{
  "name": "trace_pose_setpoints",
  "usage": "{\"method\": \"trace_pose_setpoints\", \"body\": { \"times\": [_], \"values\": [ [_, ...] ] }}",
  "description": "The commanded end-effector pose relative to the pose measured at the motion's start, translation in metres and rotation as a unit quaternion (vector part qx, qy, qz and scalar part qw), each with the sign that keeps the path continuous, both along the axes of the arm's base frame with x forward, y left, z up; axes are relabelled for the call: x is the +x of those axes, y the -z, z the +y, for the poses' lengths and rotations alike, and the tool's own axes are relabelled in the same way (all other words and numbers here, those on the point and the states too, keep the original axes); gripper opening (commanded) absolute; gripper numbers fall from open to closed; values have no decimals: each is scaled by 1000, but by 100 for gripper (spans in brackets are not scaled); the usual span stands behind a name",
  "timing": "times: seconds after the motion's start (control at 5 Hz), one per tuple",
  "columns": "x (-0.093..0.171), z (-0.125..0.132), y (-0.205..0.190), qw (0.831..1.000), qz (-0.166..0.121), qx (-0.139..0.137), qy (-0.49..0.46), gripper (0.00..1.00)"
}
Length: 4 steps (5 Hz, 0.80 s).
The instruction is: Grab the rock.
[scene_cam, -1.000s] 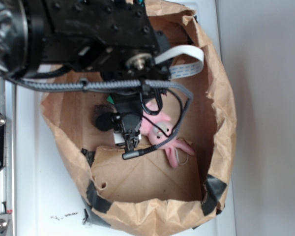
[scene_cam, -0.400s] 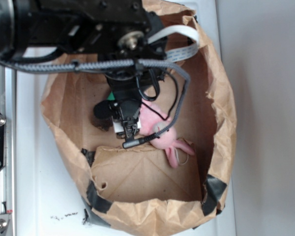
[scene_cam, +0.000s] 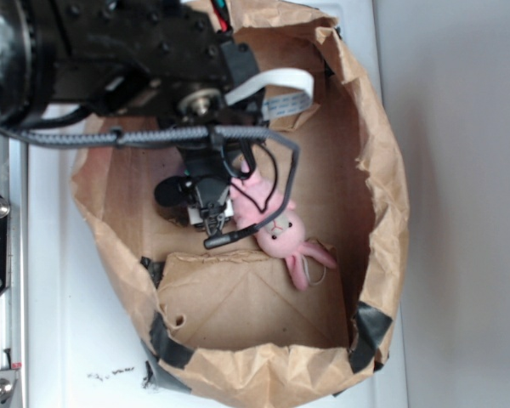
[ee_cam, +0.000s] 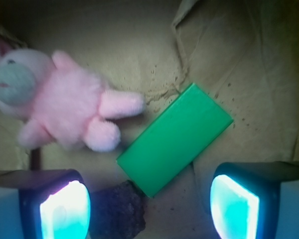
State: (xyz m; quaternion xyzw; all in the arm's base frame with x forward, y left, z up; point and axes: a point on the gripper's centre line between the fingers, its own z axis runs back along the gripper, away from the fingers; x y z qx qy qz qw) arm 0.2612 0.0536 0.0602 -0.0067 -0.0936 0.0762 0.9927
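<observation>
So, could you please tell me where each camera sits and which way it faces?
Exterior: above, looking down into the paper bag; the black arm and claw show.
Wrist: on the claw, facing the bag floor; both lit fingertips frame the bottom, wide apart.
Shared: the pink bunny and part of the rock. The green block shows only at the wrist.

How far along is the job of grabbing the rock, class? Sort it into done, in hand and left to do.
Done: the end effector is down inside the paper bag, open. In hand: lining up. In the wrist view the rock lies between the fingers, close to the left one, beside the green block and pink bunny. Left: centre on it, close and lift.
</observation>
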Motion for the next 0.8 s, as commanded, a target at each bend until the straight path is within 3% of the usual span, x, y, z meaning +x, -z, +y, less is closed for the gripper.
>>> {"method": "trace_pose_setpoints", "body": {
  "times": [0.0,0.6],
  "values": [
    [-5,-8,11,999,-16,27,23,100],
    [-9,0,-11,1000,-2,2,30,100]
  ]
}}
